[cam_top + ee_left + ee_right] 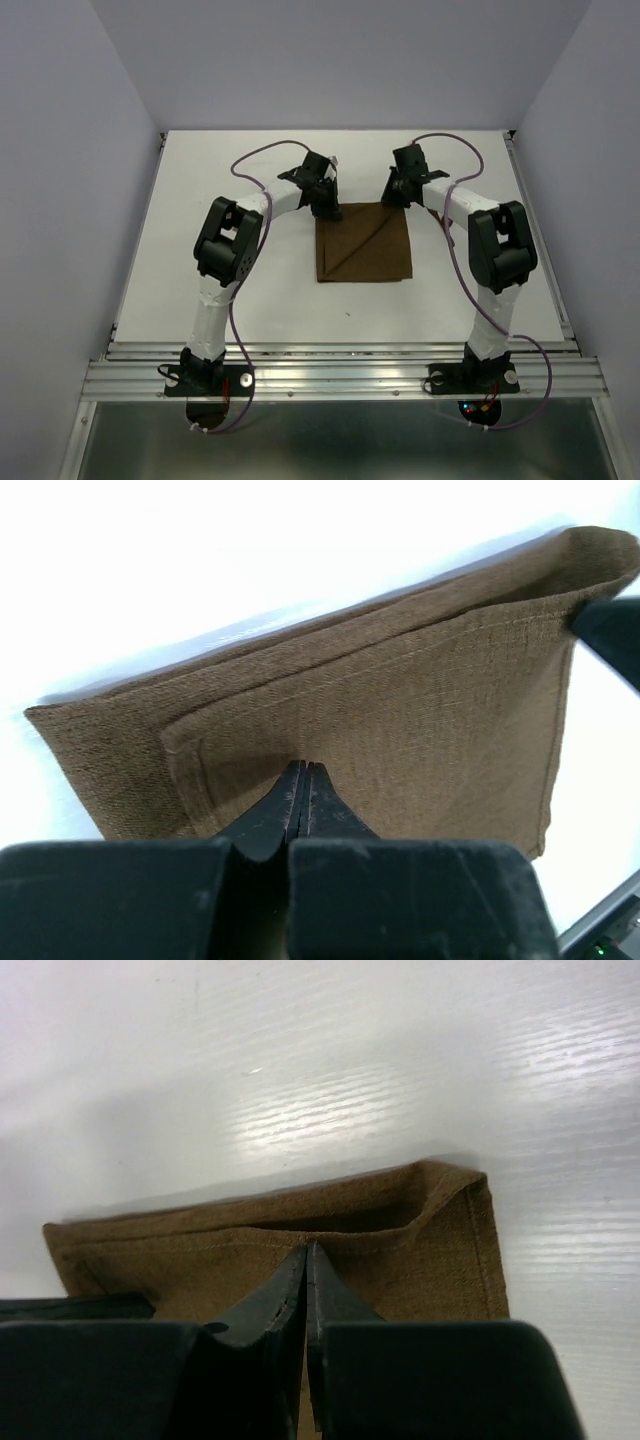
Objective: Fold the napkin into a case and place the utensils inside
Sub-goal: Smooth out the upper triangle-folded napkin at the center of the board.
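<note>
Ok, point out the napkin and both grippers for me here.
napkin (364, 243): top view, middle of the folded brown cloth.
left gripper (303, 767): left wrist view, between its closed fingertips, at the cloth.
right gripper (307, 1250): right wrist view, between its fingertips, at the cloth's hem.

Left claw (327, 209) and right claw (396, 197) hide far corners of the napkin (362, 248)

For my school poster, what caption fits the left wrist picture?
Left arm's shut jaws pinch the folded brown napkin on the white table.
</note>
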### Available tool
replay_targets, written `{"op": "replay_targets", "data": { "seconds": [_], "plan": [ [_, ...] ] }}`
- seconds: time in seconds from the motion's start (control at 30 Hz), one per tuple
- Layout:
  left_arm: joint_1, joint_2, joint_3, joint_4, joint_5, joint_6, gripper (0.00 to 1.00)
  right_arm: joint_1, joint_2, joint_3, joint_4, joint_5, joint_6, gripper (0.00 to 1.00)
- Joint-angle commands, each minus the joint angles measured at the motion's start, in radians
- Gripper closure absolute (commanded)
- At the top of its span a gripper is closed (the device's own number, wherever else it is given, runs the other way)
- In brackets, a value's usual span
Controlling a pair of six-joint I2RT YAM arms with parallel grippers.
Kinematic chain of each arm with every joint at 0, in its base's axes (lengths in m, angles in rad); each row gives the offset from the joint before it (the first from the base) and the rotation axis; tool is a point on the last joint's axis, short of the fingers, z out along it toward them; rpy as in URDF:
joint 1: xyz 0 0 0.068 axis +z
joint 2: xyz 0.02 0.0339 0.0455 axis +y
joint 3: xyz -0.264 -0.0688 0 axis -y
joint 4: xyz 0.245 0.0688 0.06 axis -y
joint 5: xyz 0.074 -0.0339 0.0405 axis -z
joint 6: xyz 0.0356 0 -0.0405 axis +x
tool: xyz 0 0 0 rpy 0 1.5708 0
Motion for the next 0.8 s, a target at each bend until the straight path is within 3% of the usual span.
{"op": "replay_targets", "data": {
  "seconds": [0.0, 0.33, 0.6, 0.77],
  "plan": [
    [-0.001, 0.017, 0.061, -0.047, -0.052, 0.046, 1.0, 0.001, 0.059, 0.067, 0.008, 0.11, -0.015, 0.92],
    [-0.001, 0.03, 0.029, -0.032, -0.066, 0.053, 1.0, 0.001, 0.116, 0.091, -0.001, 0.193, 0.002, 0.94],
    [-0.001, -0.062, -0.001, -0.009, -0.058, 0.056, 1.0, 0.001, -0.047, 0.012, 0.022, 0.217, 0.0, 0.91],
    [-0.001, -0.114, -0.013, -0.033, -0.06, 0.053, 1.0, 0.001, -0.064, -0.017, 0.02, 0.251, -0.018, 0.91]
  ]
}}
